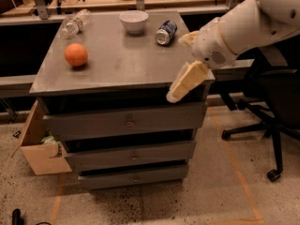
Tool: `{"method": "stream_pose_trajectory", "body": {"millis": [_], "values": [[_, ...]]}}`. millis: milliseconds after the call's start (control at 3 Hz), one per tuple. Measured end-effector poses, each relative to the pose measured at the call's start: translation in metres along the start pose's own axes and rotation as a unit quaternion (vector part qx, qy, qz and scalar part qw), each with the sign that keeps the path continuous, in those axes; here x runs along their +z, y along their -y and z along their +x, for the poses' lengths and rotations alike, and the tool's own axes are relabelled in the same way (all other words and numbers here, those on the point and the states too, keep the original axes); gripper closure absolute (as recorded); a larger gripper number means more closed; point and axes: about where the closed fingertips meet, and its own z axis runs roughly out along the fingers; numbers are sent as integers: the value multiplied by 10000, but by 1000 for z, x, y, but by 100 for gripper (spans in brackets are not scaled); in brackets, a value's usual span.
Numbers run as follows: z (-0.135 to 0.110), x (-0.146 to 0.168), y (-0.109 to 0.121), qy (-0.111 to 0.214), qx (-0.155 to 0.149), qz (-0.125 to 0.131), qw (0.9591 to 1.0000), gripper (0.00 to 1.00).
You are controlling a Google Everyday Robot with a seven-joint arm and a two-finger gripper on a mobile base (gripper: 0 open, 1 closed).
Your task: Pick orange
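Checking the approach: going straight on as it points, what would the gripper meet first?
The gripper, at the grey metal cabinet's front right corner, points down-left: probably its top surface, depth unclear.

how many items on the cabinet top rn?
4: orange front left, plastic bottle back left, white bowl back centre, can back right. Gripper at front right edge; arm may hide more.

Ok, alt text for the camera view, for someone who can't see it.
A robot arm's gripper hangs over the right front corner of a grey drawer cabinet, apart from the orange on its left side. A white bowl, a tipped can and a plastic bottle sit along the back.
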Motion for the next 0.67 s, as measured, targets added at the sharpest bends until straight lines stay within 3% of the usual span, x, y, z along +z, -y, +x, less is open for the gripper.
{"method": "stream_pose_trajectory", "body": {"millis": [333, 667], "values": [[-31, 71, 25, 647, 377, -5, 9972, 0], [-72, 118, 47, 1132, 781, -54, 9905, 0]]}}
